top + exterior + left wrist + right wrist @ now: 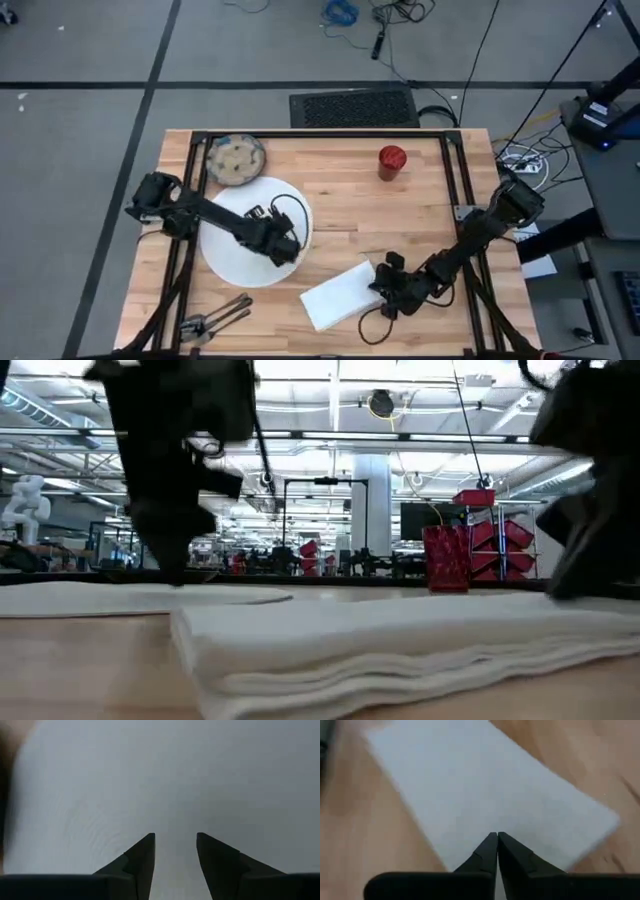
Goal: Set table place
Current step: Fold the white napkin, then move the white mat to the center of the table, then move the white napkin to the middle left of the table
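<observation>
Left pincer [292,246] – fingers apart over the big round white placemat [225,250], left-centre of the surface [340,190]. Right pincer [377,287] closed at the edge of the folded white napkin [340,295], lower centre. Speckled bowl [234,159] upper left, red cup [391,161] upper right, cutlery [215,319] bottom left.

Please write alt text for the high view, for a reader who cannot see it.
Seen from above, a wooden table carries a place setting still spread out: the left gripper is over the white placemat, and the right gripper is shut at the white napkin's edge. The speckled bowl, red cup and cutlery lie apart.
</observation>
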{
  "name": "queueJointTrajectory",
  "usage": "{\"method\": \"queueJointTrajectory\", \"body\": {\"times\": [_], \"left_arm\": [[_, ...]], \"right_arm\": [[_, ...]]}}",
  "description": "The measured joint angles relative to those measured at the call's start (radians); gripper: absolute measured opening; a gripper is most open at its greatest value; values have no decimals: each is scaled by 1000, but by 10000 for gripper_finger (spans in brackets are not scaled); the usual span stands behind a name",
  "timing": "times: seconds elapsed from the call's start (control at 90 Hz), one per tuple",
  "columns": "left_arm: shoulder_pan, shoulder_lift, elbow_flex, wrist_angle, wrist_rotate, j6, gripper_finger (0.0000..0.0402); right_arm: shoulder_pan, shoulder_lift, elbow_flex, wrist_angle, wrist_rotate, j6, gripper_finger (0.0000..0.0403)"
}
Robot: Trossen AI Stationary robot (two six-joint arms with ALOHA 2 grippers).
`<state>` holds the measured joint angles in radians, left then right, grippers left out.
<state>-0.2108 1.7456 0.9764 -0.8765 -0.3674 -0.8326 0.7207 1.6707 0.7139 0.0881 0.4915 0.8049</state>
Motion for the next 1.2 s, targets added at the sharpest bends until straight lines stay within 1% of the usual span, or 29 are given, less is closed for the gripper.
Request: {"method": "queueJointTrajectory", "body": {"times": [0.078, 0.189, 0.333, 0.467, 0.589, 0.689, 0.767, 0.856, 0.922, 1.022, 1.122, 1.2], "left_arm": [[37, -5, -27, 38, 4, 2, 132], [81, -5, -51, 167, 4, 60, 132], [135, 36, -50, 475, 2, 190, 132], [178, 112, -43, 803, 34, 349, 132], [200, 219, 6, 1061, 111, 476, 132], [202, 312, 88, 1171, 185, 549, 132], [201, 363, 166, 1169, 196, 613, 132], [197, 364, 242, 1054, 196, 650, 132], [194, 331, 292, 907, 191, 668, 132], [168, 222, 340, 689, 171, 680, 132], [106, 138, 336, 564, 171, 630, 132], [37, 124, 314, 543, 174, 587, 132]], "right_arm": [[2, -8, 17, -4, 11, -34, 0], [2, -25, 44, 0, 22, -80, 0], [-1, -27, 76, 0, 32, -140, 0], [-1, -27, 91, 2, 40, -159, 0], [-4, -27, 93, -7, 78, -146, 0], [-29, -27, 93, -46, 138, -74, 0], [-64, -27, 93, -112, 187, 3, 0], [-111, -27, 93, -198, 208, 88, 0], [-147, -27, 93, -250, 212, 136, 0], [-199, -27, 93, -335, 211, 175, 0], [-252, -27, 94, -420, 211, 159, 0], [-287, -26, 94, -465, 211, 153, 0]]}}
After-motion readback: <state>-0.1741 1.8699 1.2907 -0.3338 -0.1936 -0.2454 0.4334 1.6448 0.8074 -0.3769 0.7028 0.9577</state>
